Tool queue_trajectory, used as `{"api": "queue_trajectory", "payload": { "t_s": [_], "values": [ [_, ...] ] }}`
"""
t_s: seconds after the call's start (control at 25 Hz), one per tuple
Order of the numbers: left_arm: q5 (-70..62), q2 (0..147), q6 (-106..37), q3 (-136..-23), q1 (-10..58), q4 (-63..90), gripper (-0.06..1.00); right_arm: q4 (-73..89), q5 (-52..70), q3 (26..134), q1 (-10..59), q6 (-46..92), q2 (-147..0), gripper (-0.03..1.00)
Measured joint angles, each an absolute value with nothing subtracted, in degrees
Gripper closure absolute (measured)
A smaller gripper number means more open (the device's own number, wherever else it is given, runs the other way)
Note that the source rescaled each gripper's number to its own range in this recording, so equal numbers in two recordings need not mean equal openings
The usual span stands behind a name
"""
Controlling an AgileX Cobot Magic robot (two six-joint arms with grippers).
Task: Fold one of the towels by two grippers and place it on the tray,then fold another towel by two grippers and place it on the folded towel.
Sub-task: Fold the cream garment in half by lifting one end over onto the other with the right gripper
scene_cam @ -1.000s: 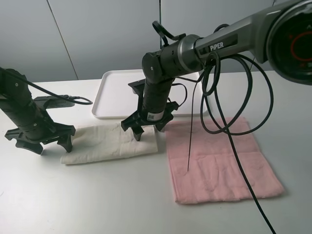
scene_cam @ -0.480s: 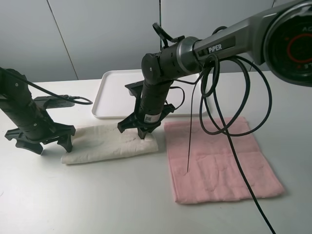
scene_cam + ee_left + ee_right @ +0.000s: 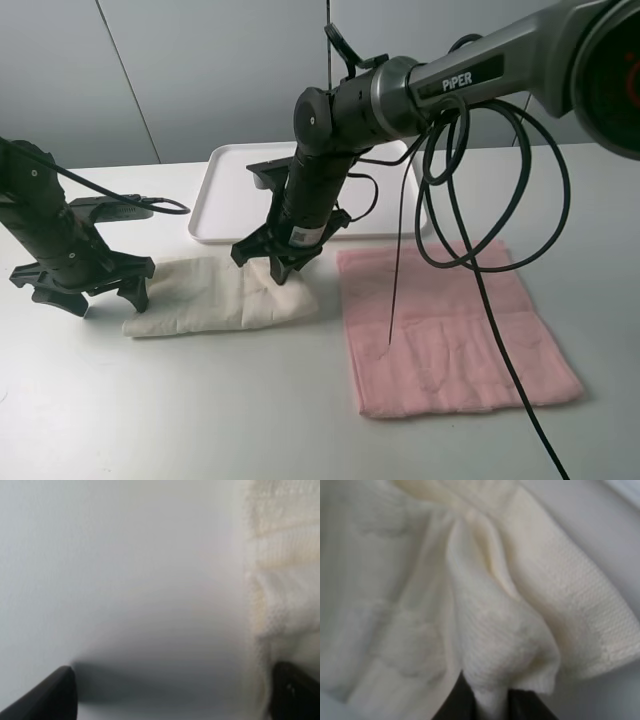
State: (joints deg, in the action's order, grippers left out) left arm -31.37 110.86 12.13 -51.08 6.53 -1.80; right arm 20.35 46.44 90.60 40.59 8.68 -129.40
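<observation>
Soft fuzzy cloth w/ tiny loops: cream towel (image 3: 215, 295), pinched in the right hand (image 3: 278, 266); hem looks flat & woven. Beside that hand, pink towel (image 3: 450, 330): same fuzzy cloth, matt. Behind it, tray (image 3: 232, 200): smooth white plastic, bit shiny. Under it, table (image 3: 200, 400): smooth, matt. Hand itself: black, hard, matt.

The left arm (image 3: 45, 215) is showing matte black housings, the left gripper (image 3: 110, 298) ending in angular black fingers (image 3: 139, 293). The right arm (image 3: 440, 85) is carrying a grey tube lettered PiPER in white, black cables (image 3: 500, 210) looping from it, a white label (image 3: 303, 237) near the right gripper (image 3: 280, 276).
</observation>
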Motion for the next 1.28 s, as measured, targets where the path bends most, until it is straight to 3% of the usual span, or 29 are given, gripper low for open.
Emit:
{"api": "queue_trajectory", "payload": {
  "t_s": [0.48,1.28],
  "values": [
    [-31.5,110.9,12.1,-51.1,6.5,-1.7,-0.05,34.3,50.2,90.6,40.6,14.1,-126.3,0.88],
    [-31.5,110.9,11.7,-51.1,6.4,-0.7,-0.05,48.9,41.9,90.6,44.0,17.6,-130.6,0.88]
  ]
}}
